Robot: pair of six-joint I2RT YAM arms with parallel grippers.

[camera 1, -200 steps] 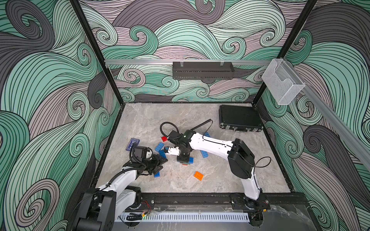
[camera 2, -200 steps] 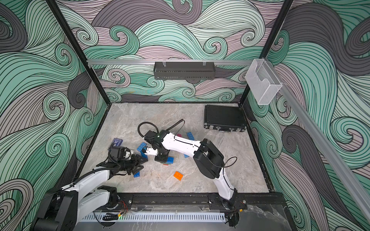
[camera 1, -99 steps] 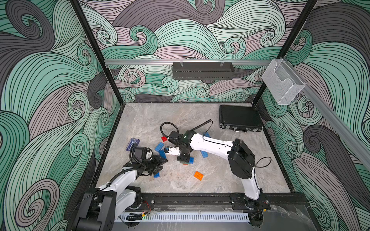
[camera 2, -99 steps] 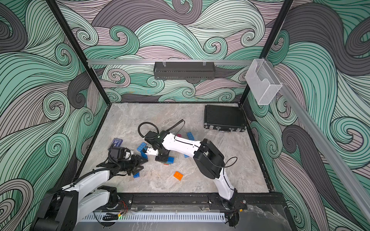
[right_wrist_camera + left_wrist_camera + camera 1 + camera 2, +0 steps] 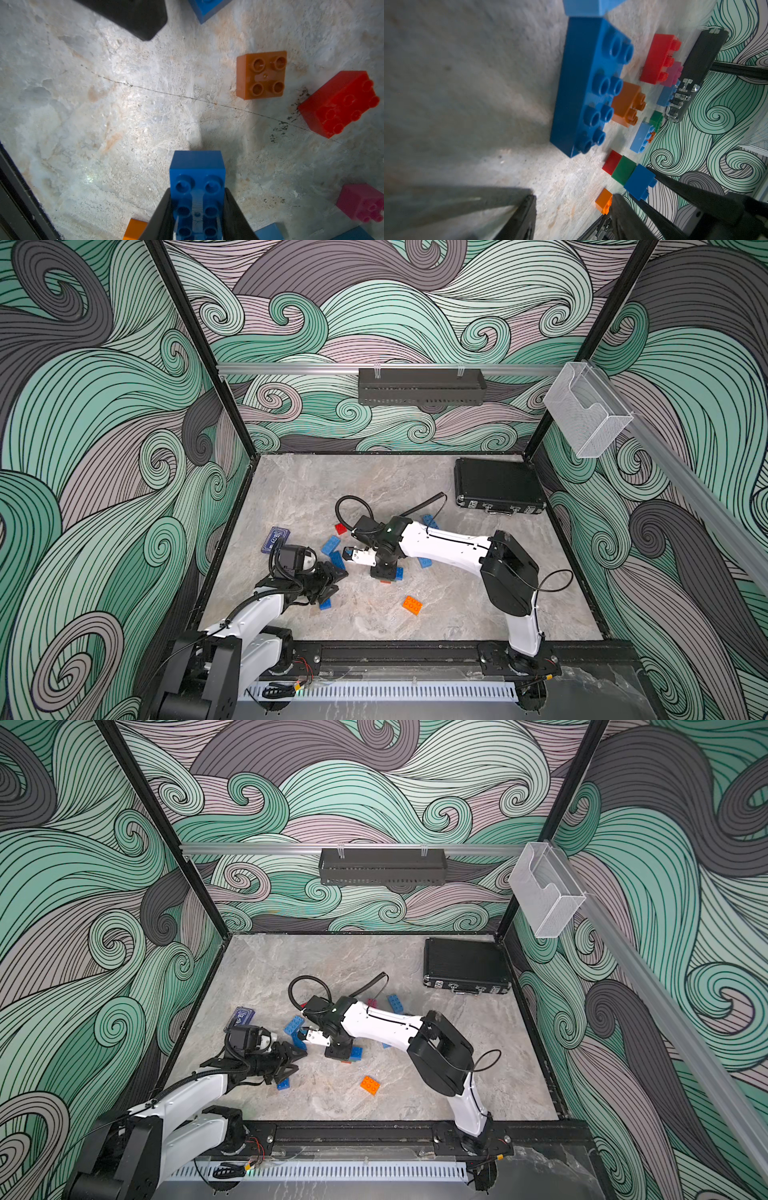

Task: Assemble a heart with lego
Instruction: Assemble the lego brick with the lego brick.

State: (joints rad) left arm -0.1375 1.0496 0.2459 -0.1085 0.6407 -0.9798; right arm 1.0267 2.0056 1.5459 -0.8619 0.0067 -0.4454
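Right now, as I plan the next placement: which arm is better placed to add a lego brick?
Right, probably. On the right arm the jaws are shut on a dark blue oblong plastic brick; on the left arm they stand open and empty.

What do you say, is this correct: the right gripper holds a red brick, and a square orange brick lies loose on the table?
Wrong in one point: the right gripper holds a dark blue brick, not a red one; the right wrist view shows it. The square orange brick does lie loose on the table.
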